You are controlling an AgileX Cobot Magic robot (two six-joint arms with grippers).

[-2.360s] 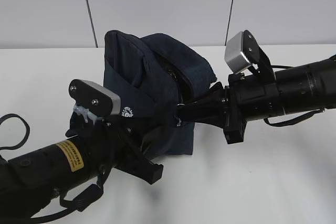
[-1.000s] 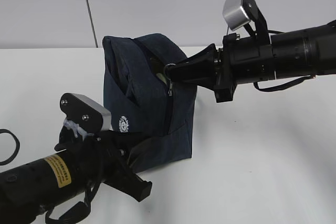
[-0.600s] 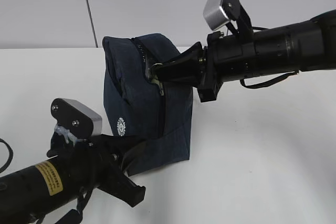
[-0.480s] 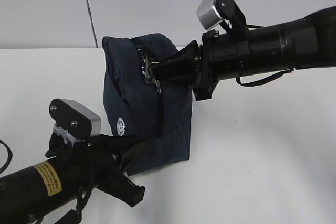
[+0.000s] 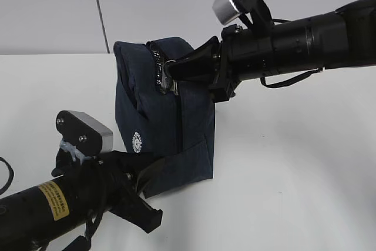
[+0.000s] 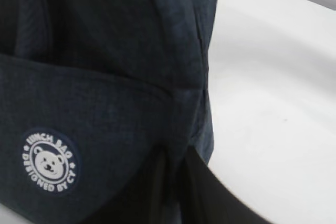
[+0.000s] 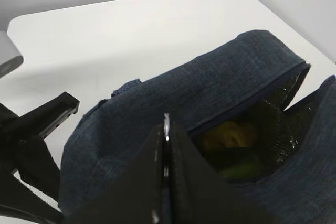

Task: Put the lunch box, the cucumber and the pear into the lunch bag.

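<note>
The navy lunch bag (image 5: 161, 124) stands upright mid-table, its bear logo (image 6: 50, 161) facing my left wrist camera. My right gripper (image 5: 169, 70) is shut on the silver ring pull (image 7: 166, 125) near the bag's top front edge. Behind the pull the zipper gapes, showing the yellow pear (image 7: 231, 132) and something green (image 7: 242, 170) below it; I cannot tell whether that is the cucumber. The lunch box is hidden. My left gripper (image 6: 176, 166) is shut on the bag's fabric low at its front corner, by the folded flap (image 5: 176, 168).
The white table (image 5: 294, 180) runs to a pale wall behind. A black cable loop (image 5: 4, 174) lies at the left edge. The left arm's black gripper parts (image 7: 47, 119) show beside the bag in the right wrist view.
My right gripper has carried the ring pull up the bag's front and leftward toward the top, closing the zipper behind it. The left arm has settled lower, closing on the fabric.
</note>
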